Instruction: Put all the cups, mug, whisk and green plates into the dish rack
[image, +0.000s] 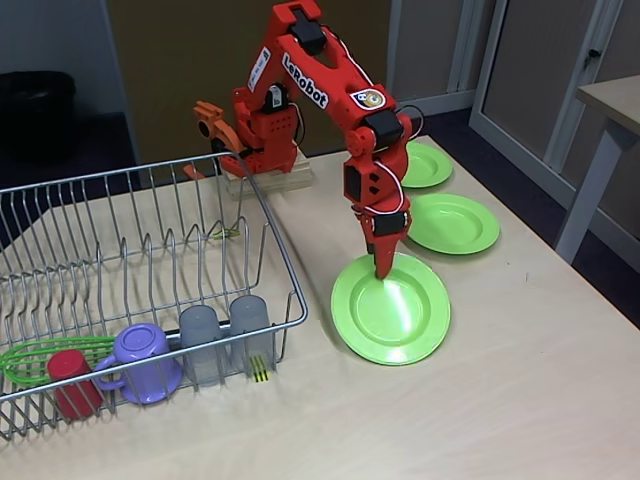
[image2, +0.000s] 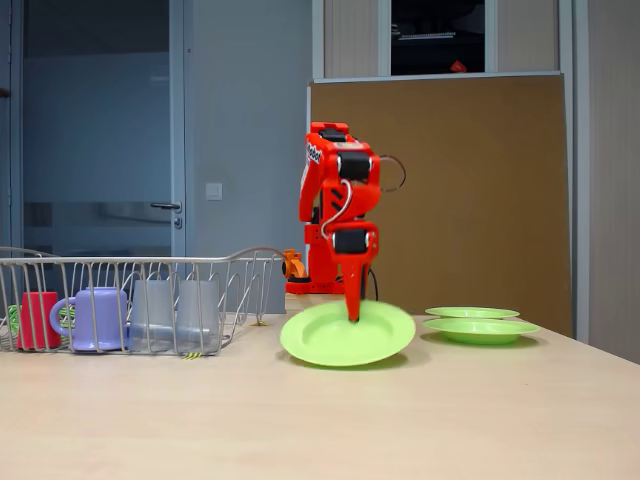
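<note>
The green plate (image: 392, 310) nearest the dish rack (image: 150, 260) is tipped up: in a fixed view (image2: 348, 334) its far edge rides higher than the near edge, which suggests the gripper (image: 383, 268) is pinched on the far rim and is levering it off the table (image: 500, 400). The jaws appear closed on that rim, though the contact itself is small and partly hidden. Gripping by the rim makes sense, since the plate is too wide to span and its shallow well offers nothing else to hold.

The other two green plates (image: 455, 222) (image: 425, 163) lie flat farther back, close together, apart from the lifted one. Inside the rack, along its near wall, sit the red cup (image: 72, 383), the purple mug (image: 145, 358), two grey tumblers (image: 200, 340) (image: 250, 325) and the whisk (image: 45, 352), so only the plates seem left.

The arm (image: 320, 90) arches up from its base, then folds at the elbow so the forearm and wrist point nearly straight down onto the plate.
</note>
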